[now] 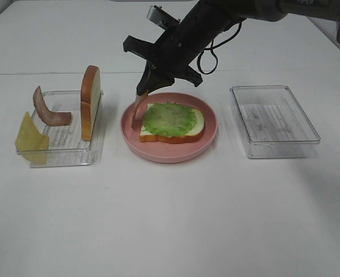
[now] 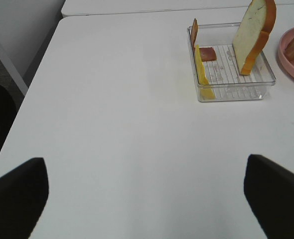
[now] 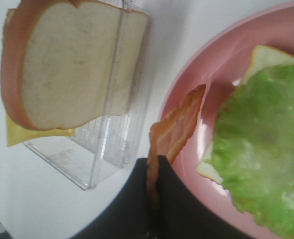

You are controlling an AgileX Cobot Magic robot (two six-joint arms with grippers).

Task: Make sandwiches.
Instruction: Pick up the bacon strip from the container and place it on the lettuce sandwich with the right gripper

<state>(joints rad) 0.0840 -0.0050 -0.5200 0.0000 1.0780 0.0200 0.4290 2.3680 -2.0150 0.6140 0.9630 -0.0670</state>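
Now your right gripper (image 1: 142,92), clamped on a bacon strip (image 1: 136,109), hangs beside the lettuce (image 1: 170,119); shift over it, then release.

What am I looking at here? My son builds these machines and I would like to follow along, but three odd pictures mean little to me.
It is a robot with two arms, each ending in a two-fingered gripper, making a toy sandwich on a white table. One picture is taken from high above; the other two come from small cameras on the arms' wrists.

From above you see a pink plate with a bread slice topped by a lettuce leaf. On the left a clear tray holds another bread slice standing on edge, a bacon strip and a cheese slice. On the right stands an empty clear tray.

The right gripper is shut on a second bacon strip, hanging over the plate's left side beside the lettuce. The left gripper is open and holds nothing, well back from the tray.
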